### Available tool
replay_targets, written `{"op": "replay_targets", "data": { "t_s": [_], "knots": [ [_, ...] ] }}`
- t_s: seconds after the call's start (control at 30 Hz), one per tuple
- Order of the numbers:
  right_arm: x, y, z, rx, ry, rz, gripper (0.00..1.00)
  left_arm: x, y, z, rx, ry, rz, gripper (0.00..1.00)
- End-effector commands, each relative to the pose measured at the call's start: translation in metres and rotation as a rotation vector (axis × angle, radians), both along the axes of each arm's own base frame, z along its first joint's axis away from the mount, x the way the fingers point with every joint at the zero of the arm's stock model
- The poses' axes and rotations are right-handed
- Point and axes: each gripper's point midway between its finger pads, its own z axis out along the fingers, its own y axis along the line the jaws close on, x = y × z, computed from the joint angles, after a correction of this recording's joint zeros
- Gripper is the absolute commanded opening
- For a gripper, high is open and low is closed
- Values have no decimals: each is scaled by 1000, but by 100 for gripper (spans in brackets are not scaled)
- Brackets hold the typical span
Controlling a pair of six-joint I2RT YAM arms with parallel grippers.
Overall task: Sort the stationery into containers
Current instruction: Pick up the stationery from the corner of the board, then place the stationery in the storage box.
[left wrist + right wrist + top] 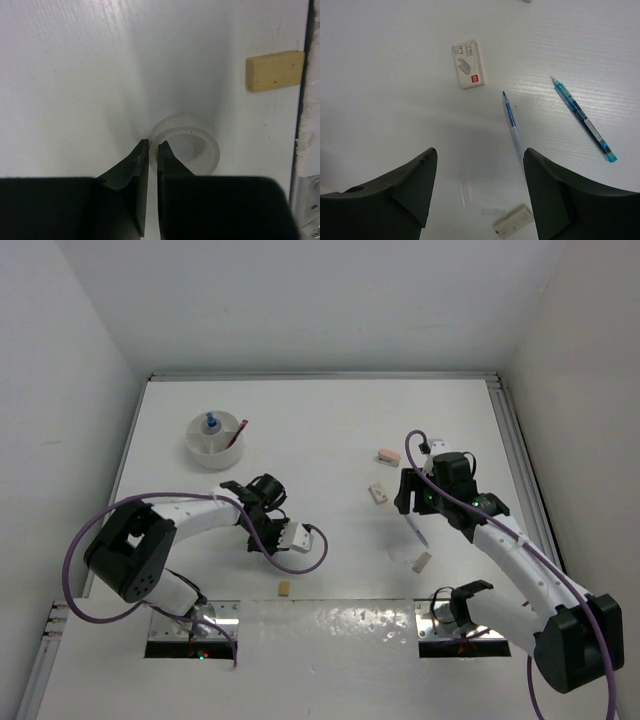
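Note:
My left gripper (153, 145) is shut on the wall of the clear tape ring (200, 135), one finger outside and one inside; the ring rests on the table. In the top view this gripper (262, 543) is left of centre, near the front. A tan block (274, 70) lies beyond the ring and also shows in the top view (284, 588). My right gripper (479, 150) is open and empty above the table. Ahead of it lie a blue pen (512, 122), a teal pen (582, 120) and a white staple box (468, 64). A white block (514, 220) lies beneath it.
The white bowl (216, 450) stands at the back left and holds the blue-capped bottle (211, 423) and a red pen (243, 427). A pink eraser (385, 454) lies right of centre. The staple box (378, 493) and white block (422, 561) lie near the right arm.

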Motion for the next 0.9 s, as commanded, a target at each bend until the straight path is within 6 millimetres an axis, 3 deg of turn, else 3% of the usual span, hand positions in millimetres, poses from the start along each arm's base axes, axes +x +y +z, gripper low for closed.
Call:
{"op": "replay_targets", "data": {
  "t_s": [0.0,0.07,0.17,0.2,0.27,0.3,0.4,0.5,0.57,0.63,0.67,0.7,0.8,0.83,0.87],
  "knots": [
    [6,-4,12,-20,-48,-16,69,17,-3,-8,25,-86,70,2],
    [7,-4,15,-24,-61,-10,69,27,-3,-6,39,-125,107,0],
    [10,-7,16,-37,-73,-18,69,57,-4,22,6,-178,234,0],
    [11,-7,16,-37,-75,-21,70,79,-8,41,-35,-229,299,0],
    [14,-4,17,-28,-90,-18,70,114,11,75,-87,-337,490,0],
    [16,-3,15,-23,-88,-19,70,139,16,107,-169,-454,584,0],
    [26,5,16,3,-100,-5,70,183,68,160,-249,-620,979,0],
    [38,16,18,32,-109,25,70,196,134,190,-323,-699,1395,0],
    [47,24,26,49,-132,59,70,202,147,198,-437,-835,1399,0],
    [53,28,22,36,-108,82,70,200,159,236,-503,-1108,1243,0],
    [59,31,30,39,-121,97,70,203,161,266,-584,-1281,1174,0],
    [60,34,30,44,-114,110,70,201,169,250,-536,-1321,1132,0],
    [69,39,32,46,-113,127,70,218,180,262,-521,-1442,1053,0],
    [71,40,32,45,-110,128,70,223,195,277,-533,-1496,1074,0],
    [72,40,34,48,-113,127,70,231,209,271,-508,-1498,1095,0]
  ]
}}
